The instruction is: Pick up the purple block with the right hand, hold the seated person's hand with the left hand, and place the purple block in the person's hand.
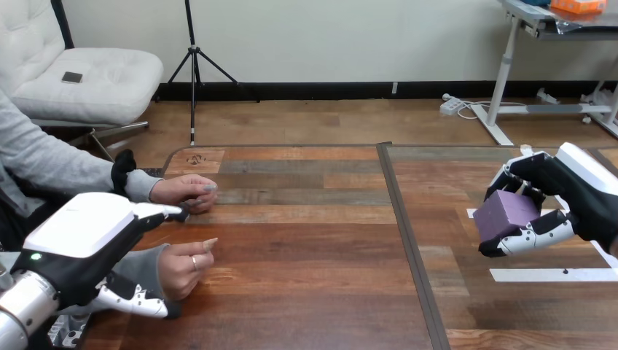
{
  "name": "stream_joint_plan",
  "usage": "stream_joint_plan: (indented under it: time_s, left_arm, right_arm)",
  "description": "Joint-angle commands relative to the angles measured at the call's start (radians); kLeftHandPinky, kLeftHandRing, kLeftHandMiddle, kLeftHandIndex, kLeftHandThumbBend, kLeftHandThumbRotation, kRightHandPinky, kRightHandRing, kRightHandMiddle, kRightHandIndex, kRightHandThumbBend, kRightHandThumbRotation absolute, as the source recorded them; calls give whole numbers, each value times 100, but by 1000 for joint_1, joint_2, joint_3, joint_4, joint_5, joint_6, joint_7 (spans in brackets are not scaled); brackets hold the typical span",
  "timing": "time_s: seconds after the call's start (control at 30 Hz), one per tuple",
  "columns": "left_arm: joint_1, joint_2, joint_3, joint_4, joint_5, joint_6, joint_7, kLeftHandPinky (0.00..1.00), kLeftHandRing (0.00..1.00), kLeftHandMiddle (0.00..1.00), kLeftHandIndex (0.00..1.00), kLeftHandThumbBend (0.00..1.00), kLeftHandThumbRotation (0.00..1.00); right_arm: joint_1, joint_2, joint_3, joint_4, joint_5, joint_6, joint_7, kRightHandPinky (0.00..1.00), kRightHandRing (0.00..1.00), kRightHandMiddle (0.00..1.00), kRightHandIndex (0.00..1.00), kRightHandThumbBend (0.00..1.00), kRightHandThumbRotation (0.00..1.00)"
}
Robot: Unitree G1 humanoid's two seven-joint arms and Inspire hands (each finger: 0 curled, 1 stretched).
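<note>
The right hand (583,200) clasps the purple block (508,213), which may tumble onto the bench (328,292) (the person's nearer hand (182,266) curled, left hand (80,237) unclenched)

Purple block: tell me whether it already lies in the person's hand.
No, the right hand has its fingers curled round the purple block at the view's right, apart from the person's hands.

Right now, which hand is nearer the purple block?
Right: the right hand grips the purple block; the left hand is far at the left, beside the person's nearer hand.
</note>
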Motion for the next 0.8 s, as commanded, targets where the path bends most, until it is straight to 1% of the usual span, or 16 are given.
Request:
stream_joint_plan:
  time_s: [0.0,0.13,0.23,0.43,0.67,0.77]
  left_arm:
    - [-68,44,-9,30,6,0,15,76,80,82,81,100,39]
    - [-76,53,-17,55,17,-7,37,75,79,81,80,100,36]
    - [-84,59,-24,83,33,-17,64,74,78,80,79,100,35]
    - [-104,69,-41,143,69,-34,122,73,77,79,78,100,34]
    - [-125,77,-64,202,100,-30,174,72,77,79,77,100,35]
    - [-134,81,-78,224,113,-26,193,72,76,79,77,100,33]
  right_arm:
    - [-67,27,-43,-4,31,-20,-6,34,37,41,43,85,0]
    - [-65,26,-44,-7,28,-13,-9,33,36,41,43,85,0]
    - [-62,24,-44,-13,28,-4,-5,33,36,41,43,84,0]
    - [-60,26,-47,-12,32,-11,-2,33,36,41,43,84,0]
    - [-59,24,-48,-14,34,-8,7,32,35,41,43,84,0]
    - [-57,25,-49,-17,35,-6,10,32,35,41,43,84,0]
